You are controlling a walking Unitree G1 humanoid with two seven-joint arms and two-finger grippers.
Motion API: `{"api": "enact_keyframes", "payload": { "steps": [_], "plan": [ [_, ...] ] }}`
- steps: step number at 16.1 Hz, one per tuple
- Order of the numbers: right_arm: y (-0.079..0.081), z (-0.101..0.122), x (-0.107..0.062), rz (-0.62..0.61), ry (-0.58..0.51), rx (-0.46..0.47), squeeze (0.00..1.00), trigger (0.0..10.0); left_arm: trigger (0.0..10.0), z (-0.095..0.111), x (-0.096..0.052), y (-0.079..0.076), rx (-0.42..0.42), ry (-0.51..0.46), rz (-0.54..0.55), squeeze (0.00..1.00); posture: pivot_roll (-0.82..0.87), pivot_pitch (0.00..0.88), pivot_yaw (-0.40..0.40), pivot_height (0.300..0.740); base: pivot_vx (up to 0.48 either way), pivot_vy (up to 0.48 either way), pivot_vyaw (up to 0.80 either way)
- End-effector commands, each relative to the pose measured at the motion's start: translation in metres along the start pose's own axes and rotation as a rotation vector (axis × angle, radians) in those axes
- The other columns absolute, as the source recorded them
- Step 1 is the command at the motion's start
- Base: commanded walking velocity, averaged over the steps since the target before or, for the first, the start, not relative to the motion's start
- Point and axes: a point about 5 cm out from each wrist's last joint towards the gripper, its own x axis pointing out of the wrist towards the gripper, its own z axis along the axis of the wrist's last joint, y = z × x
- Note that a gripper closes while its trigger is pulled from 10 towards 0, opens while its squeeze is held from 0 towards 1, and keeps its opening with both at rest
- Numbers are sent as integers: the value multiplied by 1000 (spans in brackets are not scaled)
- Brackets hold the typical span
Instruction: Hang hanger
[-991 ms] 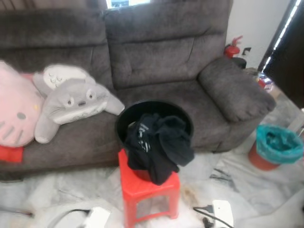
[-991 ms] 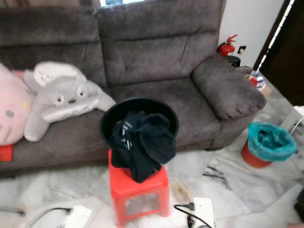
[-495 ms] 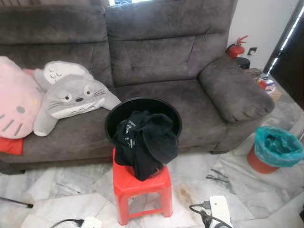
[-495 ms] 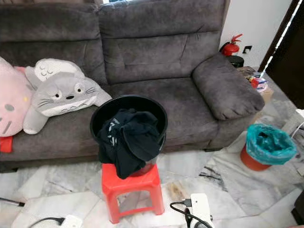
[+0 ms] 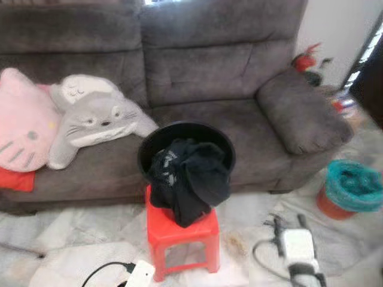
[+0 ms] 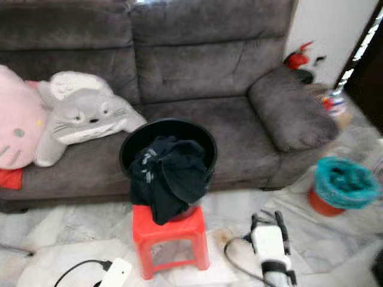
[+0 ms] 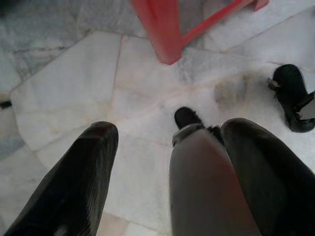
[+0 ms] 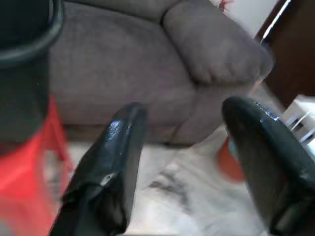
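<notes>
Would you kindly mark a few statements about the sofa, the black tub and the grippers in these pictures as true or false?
1. The black tub stands on a red stool. True.
2. Dark clothing hangs over the tub's front rim. True.
3. The grey plush toy lies on the floor. False: it lies on the grey sofa, beside a pink plush cushion.
4. The bin with the teal liner sits on the sofa. False: it stands on the floor by the sofa's armrest.
5. The right gripper holds a hanger. False: its fingers are apart with nothing between them.
</notes>
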Motion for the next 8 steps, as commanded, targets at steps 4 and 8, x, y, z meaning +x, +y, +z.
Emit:
{"api": "enact_keyframes", "payload": {
  "steps": [4, 8],
  "plan": [
    [-2, 13, -15, -10, -98, 22, 0, 10000, 10000, -17, -2, 14, 17, 32, 15, 0, -206, 1, 12, 740, 0, 0, 0],
    [-16, 85, 5, 91, -301, -11, 0, 10000, 10000, -19, -3, 15, 14, 32, 15, 0, -217, 3, 16, 740, 0, 0, 0]
  ]
}}
